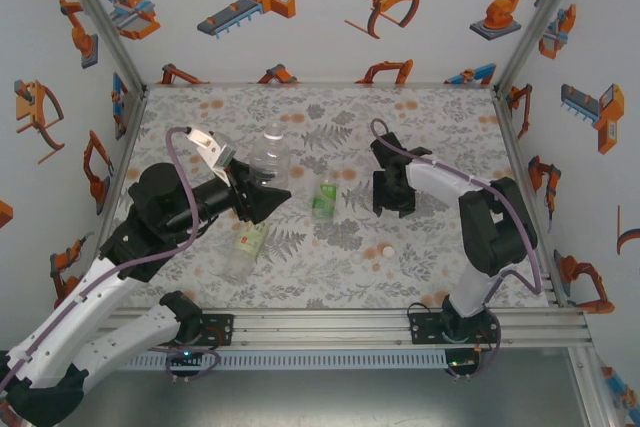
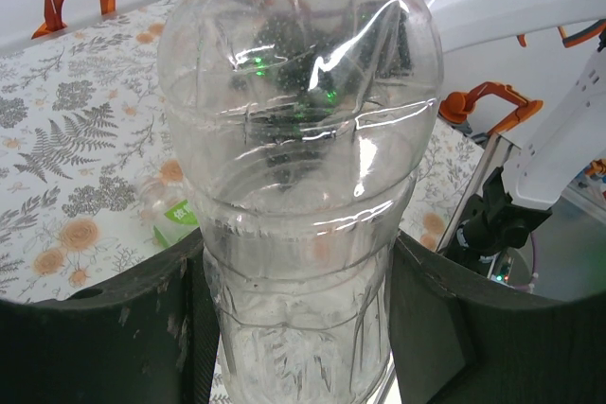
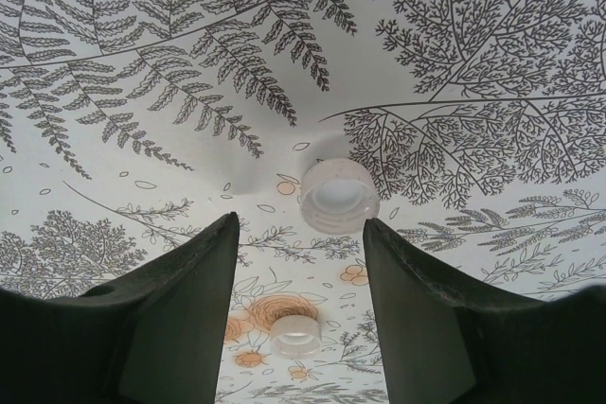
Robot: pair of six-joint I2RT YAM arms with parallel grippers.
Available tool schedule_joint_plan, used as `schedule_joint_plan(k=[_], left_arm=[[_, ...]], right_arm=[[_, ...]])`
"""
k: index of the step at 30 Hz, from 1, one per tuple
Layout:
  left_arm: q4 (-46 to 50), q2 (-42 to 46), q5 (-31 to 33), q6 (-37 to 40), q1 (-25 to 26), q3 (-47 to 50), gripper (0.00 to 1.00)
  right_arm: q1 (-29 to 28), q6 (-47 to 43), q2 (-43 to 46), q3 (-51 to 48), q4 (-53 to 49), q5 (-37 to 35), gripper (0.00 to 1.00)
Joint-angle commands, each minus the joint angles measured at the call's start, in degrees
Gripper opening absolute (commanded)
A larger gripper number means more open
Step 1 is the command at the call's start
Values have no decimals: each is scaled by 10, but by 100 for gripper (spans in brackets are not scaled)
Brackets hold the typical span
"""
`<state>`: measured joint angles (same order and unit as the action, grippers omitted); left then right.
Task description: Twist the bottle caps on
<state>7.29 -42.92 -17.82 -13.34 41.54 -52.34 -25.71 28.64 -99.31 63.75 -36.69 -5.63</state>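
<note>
My left gripper [image 1: 268, 194] is shut on the nearly plain clear bottle [image 1: 270, 150], which stands upright between its fingers [image 2: 142, 328] and shows no cap on its neck. A bright green-label bottle [image 1: 325, 195] lies mid-table, and a yellow-green-label bottle [image 1: 245, 245] lies on its side near the front. My right gripper [image 1: 392, 207] hangs fingers-down over the cloth and is open [image 3: 298, 234]. One white bottle cap [image 3: 336, 198] lies open side up just past its fingertips, nearer the right finger. Another cap [image 3: 296, 336] lies on the cloth lower in the right wrist view. A cap [image 1: 385, 250] sits near the front.
The floral cloth [image 1: 430, 127] covers the table inside white walls with robot prints. An aluminium rail [image 1: 330, 322] runs along the near edge by both arm bases. The right arm [image 2: 530, 7] crosses behind the held bottle in the left wrist view.
</note>
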Motion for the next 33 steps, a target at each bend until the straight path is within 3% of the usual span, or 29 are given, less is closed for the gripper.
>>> schedule_joint_plan(k=[1, 33], left_arm=[[-21, 6, 1, -9, -1, 4, 0], [-19, 3, 3, -8, -1, -2, 0]], right_arm=[[6, 5, 27, -3, -13, -11, 53], [14, 3, 25, 0, 1, -2, 53]])
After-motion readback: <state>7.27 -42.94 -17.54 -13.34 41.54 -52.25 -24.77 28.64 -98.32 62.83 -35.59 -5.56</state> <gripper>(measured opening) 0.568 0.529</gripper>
